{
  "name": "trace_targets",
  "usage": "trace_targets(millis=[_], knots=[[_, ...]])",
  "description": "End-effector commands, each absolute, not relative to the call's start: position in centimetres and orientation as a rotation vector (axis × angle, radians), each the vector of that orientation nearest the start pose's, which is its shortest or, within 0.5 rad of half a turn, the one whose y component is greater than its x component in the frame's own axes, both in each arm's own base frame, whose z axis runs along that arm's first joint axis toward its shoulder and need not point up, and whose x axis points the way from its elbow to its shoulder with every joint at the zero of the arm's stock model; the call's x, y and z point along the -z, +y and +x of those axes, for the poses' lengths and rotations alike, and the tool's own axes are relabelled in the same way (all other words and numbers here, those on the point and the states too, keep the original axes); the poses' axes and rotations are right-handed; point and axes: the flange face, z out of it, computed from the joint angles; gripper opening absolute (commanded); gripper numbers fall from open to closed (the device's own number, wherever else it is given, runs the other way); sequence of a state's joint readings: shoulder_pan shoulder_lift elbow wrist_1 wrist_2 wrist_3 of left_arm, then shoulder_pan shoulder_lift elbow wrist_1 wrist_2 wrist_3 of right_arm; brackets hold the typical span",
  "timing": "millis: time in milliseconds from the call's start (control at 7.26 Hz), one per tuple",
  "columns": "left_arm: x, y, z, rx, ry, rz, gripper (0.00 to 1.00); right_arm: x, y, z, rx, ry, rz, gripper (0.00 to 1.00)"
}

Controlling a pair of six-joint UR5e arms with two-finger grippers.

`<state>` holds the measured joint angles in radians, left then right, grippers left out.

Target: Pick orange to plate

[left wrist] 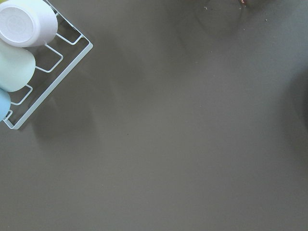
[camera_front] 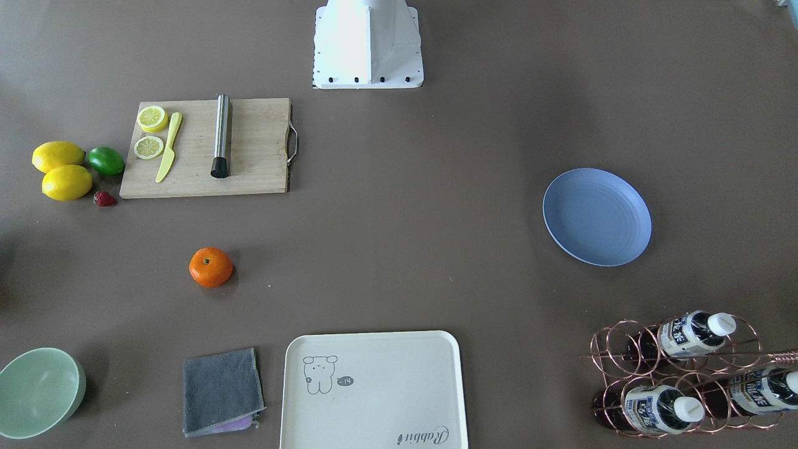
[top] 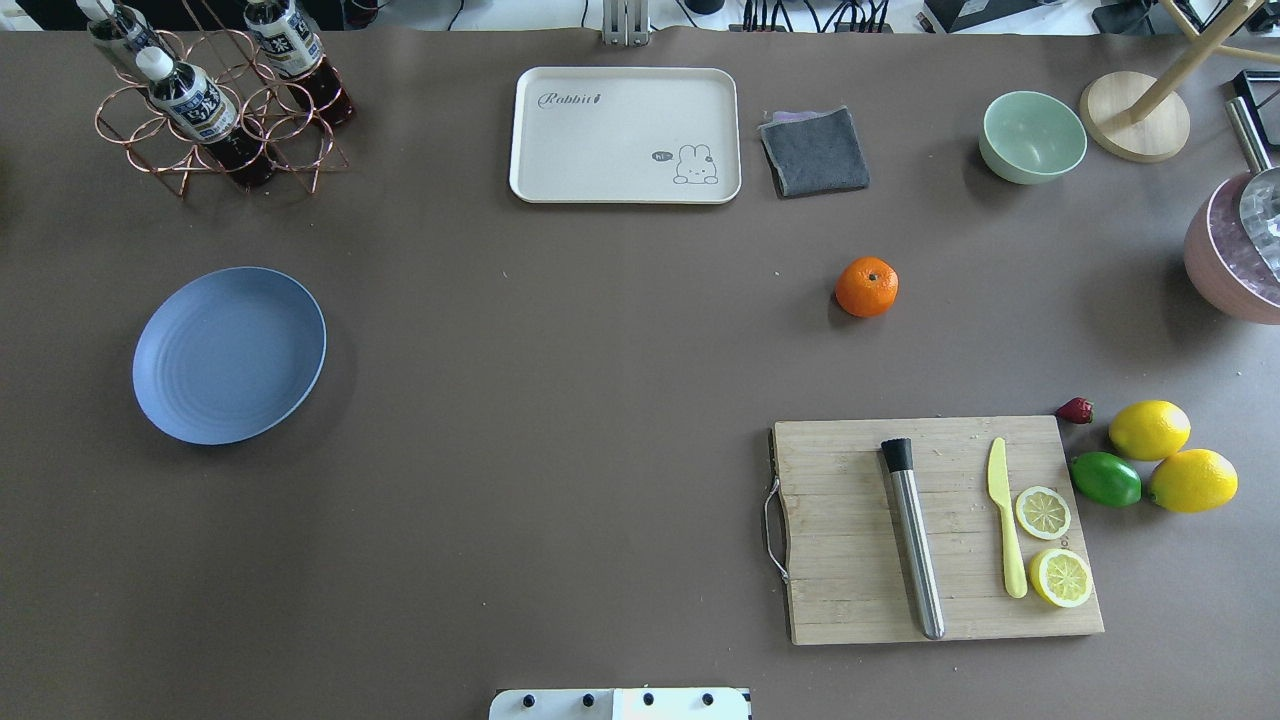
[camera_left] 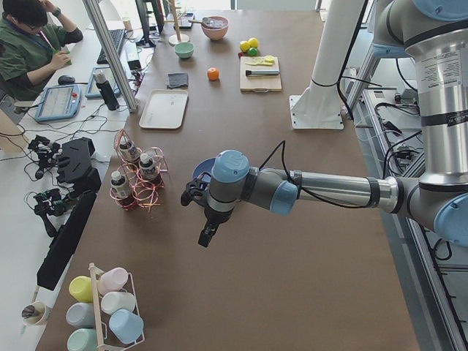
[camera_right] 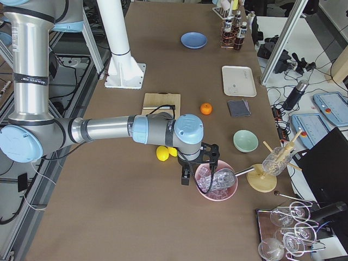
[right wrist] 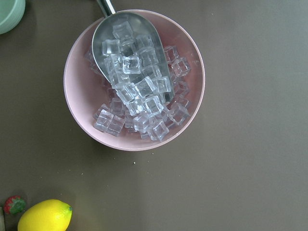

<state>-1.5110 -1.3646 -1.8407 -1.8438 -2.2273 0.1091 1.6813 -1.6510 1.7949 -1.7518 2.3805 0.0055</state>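
Observation:
The orange (camera_front: 211,267) (top: 867,286) sits alone on the brown table, between the cutting board and the grey cloth. The periwinkle-blue plate (camera_front: 597,216) (top: 229,355) lies empty on the robot's left side of the table, far from the fruit. My left gripper (camera_left: 206,235) hangs over bare table beyond the plate's end and shows only in the exterior left view. My right gripper (camera_right: 185,176) hovers by the pink ice bowl and shows only in the exterior right view. I cannot tell whether either gripper is open or shut. Neither wrist view shows fingers.
A wooden cutting board (top: 940,530) holds a steel rod, a yellow knife and lemon slices. Lemons (top: 1150,429), a lime (top: 1105,479) and a strawberry lie beside it. Also here: cream tray (top: 625,135), grey cloth (top: 815,152), green bowl (top: 1033,136), pink ice bowl (right wrist: 134,79), bottle rack (top: 215,110), cup rack (left wrist: 29,57).

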Motion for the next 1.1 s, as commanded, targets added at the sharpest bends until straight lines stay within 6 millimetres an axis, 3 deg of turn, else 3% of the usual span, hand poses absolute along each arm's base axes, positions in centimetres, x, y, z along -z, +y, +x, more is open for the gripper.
trace_targets(millis=[0, 964], knots=[[-59.7, -42.7, -4.7, -0.271, 0.644, 0.338, 0.98, -60.2, -44.1, 11.0, -0.126, -0.816, 0.006, 1.0], [-59.6, -43.8, -4.3, -0.28, 0.647, 0.341, 0.98, -60.4, -44.3, 11.0, -0.128, -0.819, 0.003, 1.0]])
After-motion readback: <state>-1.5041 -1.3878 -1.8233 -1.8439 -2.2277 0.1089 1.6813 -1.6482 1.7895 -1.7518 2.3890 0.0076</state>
